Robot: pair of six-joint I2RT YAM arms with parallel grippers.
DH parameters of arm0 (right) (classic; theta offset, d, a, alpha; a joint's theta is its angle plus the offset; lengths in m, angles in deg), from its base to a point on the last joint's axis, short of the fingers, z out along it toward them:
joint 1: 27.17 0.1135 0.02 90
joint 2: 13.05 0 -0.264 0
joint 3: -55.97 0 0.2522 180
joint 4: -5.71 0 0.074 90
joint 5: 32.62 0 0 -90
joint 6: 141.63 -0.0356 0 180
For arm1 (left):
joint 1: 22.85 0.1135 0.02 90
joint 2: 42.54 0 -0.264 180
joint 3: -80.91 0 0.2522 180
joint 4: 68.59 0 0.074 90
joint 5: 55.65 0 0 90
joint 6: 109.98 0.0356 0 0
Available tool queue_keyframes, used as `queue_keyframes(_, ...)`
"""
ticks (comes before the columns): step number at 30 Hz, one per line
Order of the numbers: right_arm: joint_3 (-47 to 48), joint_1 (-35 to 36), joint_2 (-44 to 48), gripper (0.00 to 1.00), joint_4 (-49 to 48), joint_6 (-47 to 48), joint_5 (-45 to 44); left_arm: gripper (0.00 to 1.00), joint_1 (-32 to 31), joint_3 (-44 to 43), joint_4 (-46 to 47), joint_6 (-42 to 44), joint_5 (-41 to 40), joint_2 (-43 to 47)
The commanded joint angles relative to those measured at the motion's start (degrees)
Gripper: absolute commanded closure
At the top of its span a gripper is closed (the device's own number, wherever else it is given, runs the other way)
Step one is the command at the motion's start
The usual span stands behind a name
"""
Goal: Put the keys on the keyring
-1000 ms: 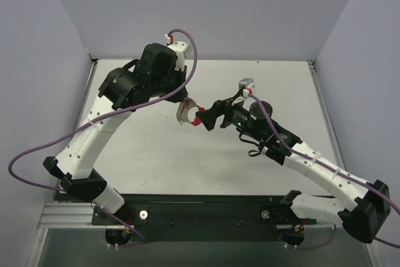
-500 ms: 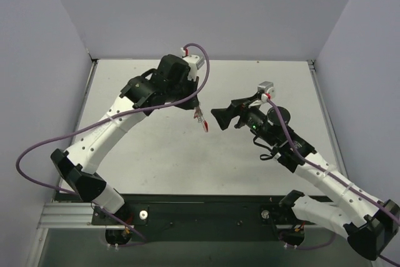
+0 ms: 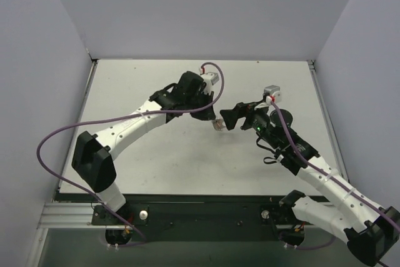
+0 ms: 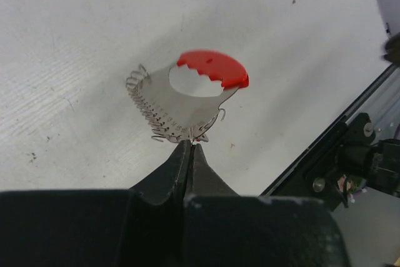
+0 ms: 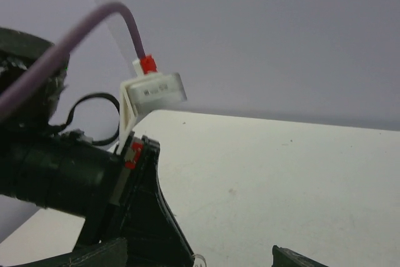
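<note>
1. Left gripper point(image 4: 191, 148): clamped on the keyring point(image 4: 185, 105), which hangs over the middle of the counter point(image 3: 150, 167).
2. Right gripper point(image 3: 226, 117): just beside the keyring. Its jaws stand wide open.
3. Tagged key — not visible to us, so we judge threading unconfirmed.

Red curved keyring point(image 4: 172, 101) with fanned silver metal hooks.
Mid-frame in the left wrist view, red arc at upper right, lower edge pinched by the left gripper point(image 4: 190, 147).
</note>
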Motion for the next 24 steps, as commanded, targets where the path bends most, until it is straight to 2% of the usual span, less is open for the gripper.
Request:
queue_keyframes(1, -1.92, -0.70, 0.27, 0.00, 0.03, -0.32, -0.77, 1.00, -0.02, 11.19, 7.11, -1.25, -2.09, 1.89)
queue_keyframes(6, -2.62, -1.14, 0.70, 0.00, 1.61, -0.41, 0.73, 1.00, -1.07, 19.10, 8.07, -1.34, -5.26, 8.47)
queue_keyframes(10, -2.71, -1.58, 0.27, 0.00, 2.23, -0.33, 1.08, 1.00, -2.92, 22.80, 12.55, -0.64, -8.77, 18.74)
queue_keyframes(13, -2.71, -1.84, -0.43, 0.00, 2.23, -0.76, 1.43, 1.00, -3.01, 23.07, 14.49, -0.11, -10.88, 21.05)
queue_keyframes(15, -2.88, -1.93, -0.96, 0.00, 2.32, -0.94, 1.61, 1.00, -2.92, 23.16, 15.02, 1.64, -11.33, 20.10)
queue_keyframes(19, -2.54, -2.28, -2.37, 0.00, 3.02, -1.38, 2.05, 1.00, -2.57, 21.23, 11.86, 1.56, -12.82, 12.30)
queue_keyframes(24, -2.18, -2.90, -5.00, 0.00, 3.64, -2.26, 2.75, 1.00, -2.39, 20.26, 15.46, 0.68, -10.46, 4.90)
